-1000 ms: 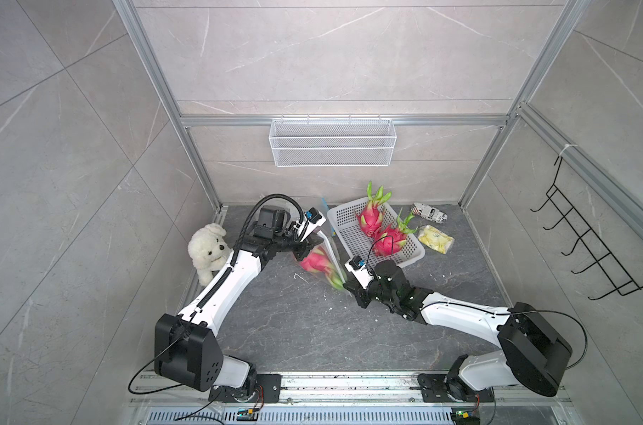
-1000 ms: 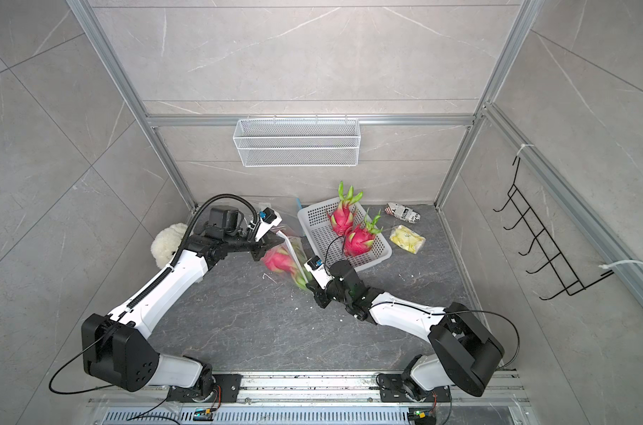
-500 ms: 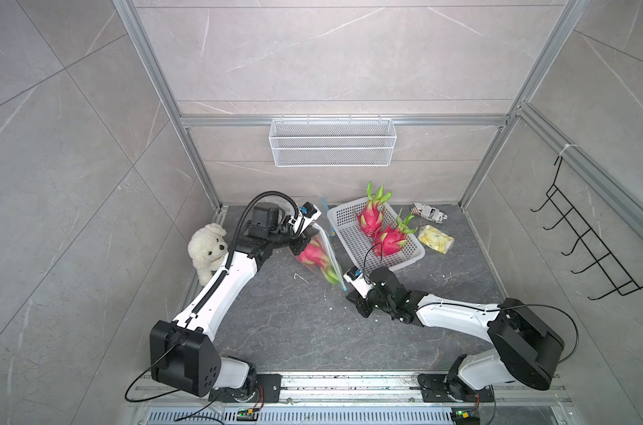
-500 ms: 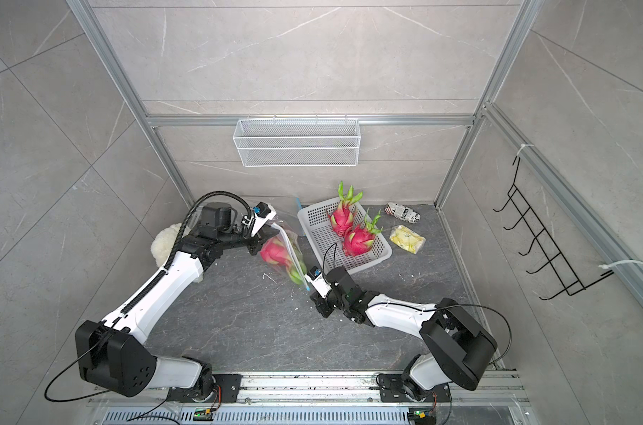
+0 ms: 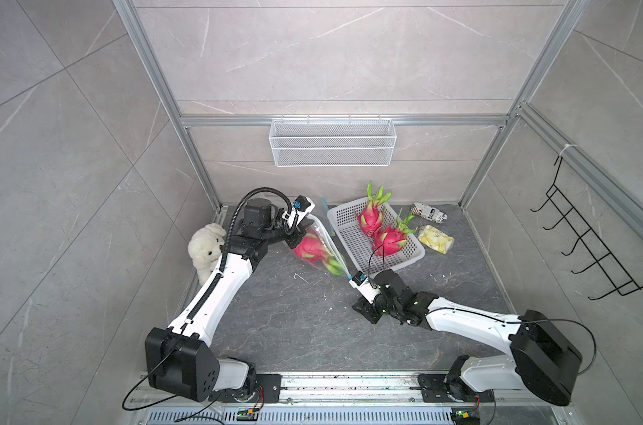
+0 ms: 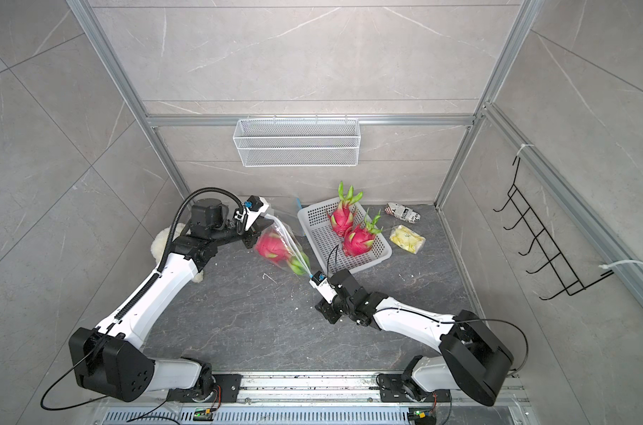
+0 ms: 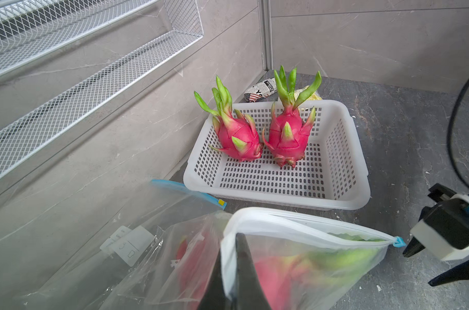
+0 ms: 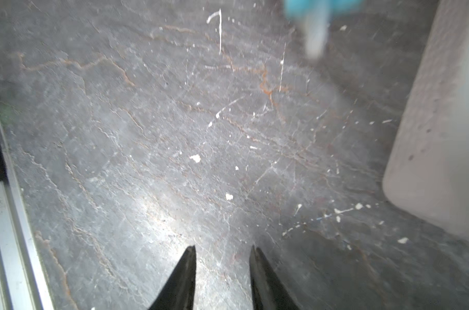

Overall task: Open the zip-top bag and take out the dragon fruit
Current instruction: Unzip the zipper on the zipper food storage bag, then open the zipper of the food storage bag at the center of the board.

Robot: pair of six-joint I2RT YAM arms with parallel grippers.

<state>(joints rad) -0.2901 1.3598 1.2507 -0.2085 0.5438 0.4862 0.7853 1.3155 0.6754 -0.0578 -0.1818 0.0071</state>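
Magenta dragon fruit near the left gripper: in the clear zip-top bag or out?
In. The magenta dragon fruit shows through the clear zip-top bag, whose white rim the left gripper pinches.

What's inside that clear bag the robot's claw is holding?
One pink dragon fruit with green tips shows through the zip-top bag, which the left claw pinches at its rim. Anything beneath the fruit is hidden.

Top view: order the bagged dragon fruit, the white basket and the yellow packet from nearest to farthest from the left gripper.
1. Bagged dragon fruit, inside the zip-top bag that the left gripper's fingers pinch.
2. White basket, just right of the bag.
3. Yellow packet, beyond the basket's right edge.
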